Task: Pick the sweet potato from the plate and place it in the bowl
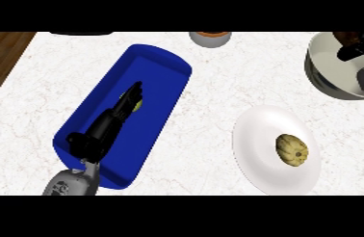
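My left hand (122, 108) reaches in from the lower left over a deep blue oblong container (160, 67). Its fingers are stretched out straight toward the far end. A small yellow-green item (137, 105) peeks out from under them on the container's floor, mostly hidden. I cannot tell whether the fingers touch it. At the right, a white plate (259, 154) holds a tan, ribbed, rounded vegetable (292, 150) near its right side, well away from the hand. My right hand shows only in part, at the metal pot on the far right.
A grey metal pot (328, 72) with a dark item inside stands at the far right. A small grey cup (210, 38) sits at the back edge. Bare marble counter (206, 111) lies between container and plate. A wooden strip (13, 46) borders the far left.
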